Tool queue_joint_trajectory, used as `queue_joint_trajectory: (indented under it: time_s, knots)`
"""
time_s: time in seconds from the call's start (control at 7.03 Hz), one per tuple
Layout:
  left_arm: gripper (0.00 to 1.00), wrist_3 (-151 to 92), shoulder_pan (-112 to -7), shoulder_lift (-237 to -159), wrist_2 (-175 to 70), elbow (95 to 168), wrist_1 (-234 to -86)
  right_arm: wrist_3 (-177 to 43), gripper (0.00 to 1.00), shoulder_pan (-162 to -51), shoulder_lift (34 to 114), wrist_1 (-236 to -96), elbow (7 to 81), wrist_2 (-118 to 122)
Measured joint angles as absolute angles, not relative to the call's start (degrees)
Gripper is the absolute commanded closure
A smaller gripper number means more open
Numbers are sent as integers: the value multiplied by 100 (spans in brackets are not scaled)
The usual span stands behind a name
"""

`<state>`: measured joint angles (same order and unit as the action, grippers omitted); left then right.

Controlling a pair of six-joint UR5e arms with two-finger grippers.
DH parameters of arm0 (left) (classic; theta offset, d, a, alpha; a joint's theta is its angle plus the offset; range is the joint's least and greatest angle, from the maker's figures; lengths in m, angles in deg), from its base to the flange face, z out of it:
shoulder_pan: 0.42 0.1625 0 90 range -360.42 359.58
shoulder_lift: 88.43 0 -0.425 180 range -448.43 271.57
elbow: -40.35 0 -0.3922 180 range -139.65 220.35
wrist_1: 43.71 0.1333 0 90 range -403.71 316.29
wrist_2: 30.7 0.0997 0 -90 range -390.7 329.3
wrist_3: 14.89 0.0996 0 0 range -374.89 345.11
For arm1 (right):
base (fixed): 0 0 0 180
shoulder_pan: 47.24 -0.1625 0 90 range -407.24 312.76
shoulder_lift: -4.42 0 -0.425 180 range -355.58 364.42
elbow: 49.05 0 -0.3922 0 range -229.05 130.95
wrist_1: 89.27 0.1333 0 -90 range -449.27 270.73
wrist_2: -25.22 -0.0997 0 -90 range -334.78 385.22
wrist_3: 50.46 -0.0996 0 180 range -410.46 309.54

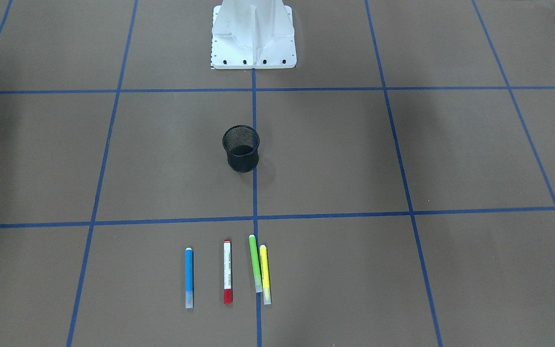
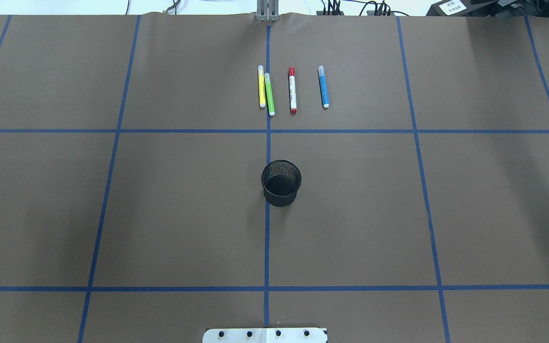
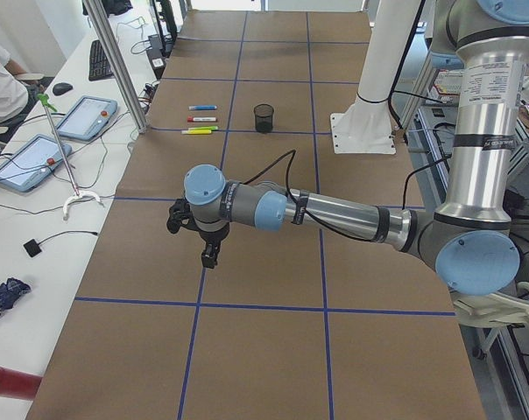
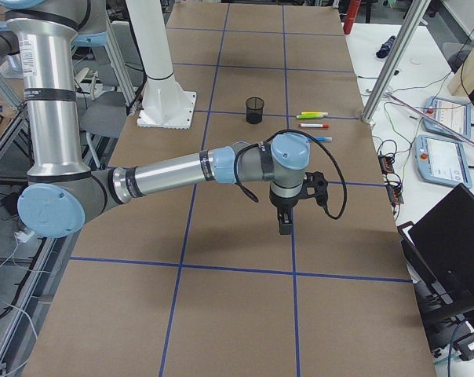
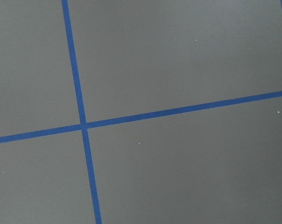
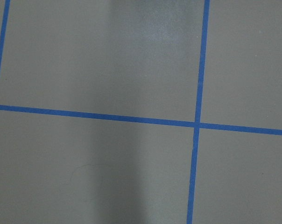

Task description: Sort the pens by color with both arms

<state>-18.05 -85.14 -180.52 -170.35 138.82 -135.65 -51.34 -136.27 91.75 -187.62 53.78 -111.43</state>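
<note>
Four pens lie side by side on the brown table: a blue pen point(image 1: 189, 277) point(image 2: 323, 86), a white pen with red caps point(image 1: 228, 272) point(image 2: 292, 90), a lime green pen point(image 1: 255, 262) point(image 2: 269, 94) and a yellow pen point(image 1: 265, 274) point(image 2: 261, 86). The green and yellow pens touch. My left gripper point(image 3: 210, 255) hangs above bare table far from the pens, seen only from the side. My right gripper point(image 4: 285, 224) hangs the same way at the other end. I cannot tell whether either is open or shut. Both wrist views show only table and blue tape lines.
A black mesh cup point(image 1: 241, 148) point(image 2: 281, 182) stands upright at the table's middle, between the pens and the white pedestal base point(image 1: 253, 33). Tablets point(image 3: 85, 118) and cables lie on a side bench beyond the pens. A laptop point(image 4: 457, 236) stands by the right end.
</note>
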Motion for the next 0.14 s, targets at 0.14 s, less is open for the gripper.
queue_joint_trajectory:
  time_s: [0.14]
  knots:
    - [0,-1805,-8515,-18069,-17035,13887,-13565,-5134,0,-13627,9175,-18762,5376,-11145]
